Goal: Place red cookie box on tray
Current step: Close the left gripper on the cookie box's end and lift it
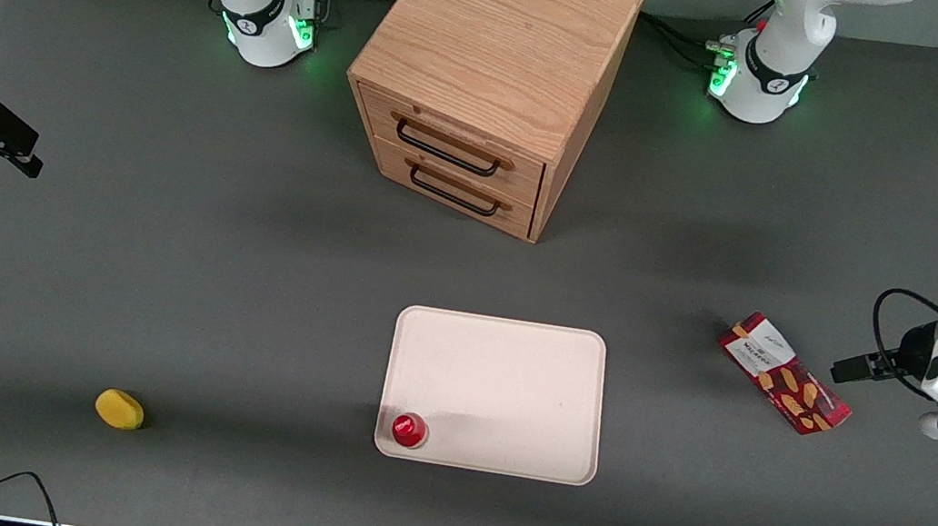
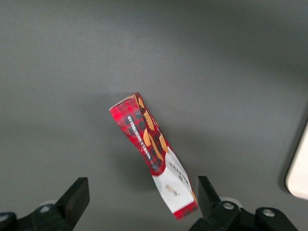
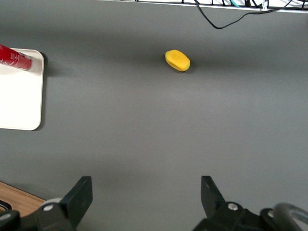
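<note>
Gripper (image 2: 140,202) above cookie box (image 2: 153,155)

Surface: dark grey table (image 1: 158,256).
Centre, away from the camera edge: wooden drawer cabinet (image 1: 486,73).
Centre, near the camera edge: tray (image 1: 508,379).
Working arm's end: red cookie box (image 1: 784,373), lying flat; gripper (image 2: 142,204) above it, fingers spread.
Parked arm's end: yellow object (image 1: 119,409).
</note>
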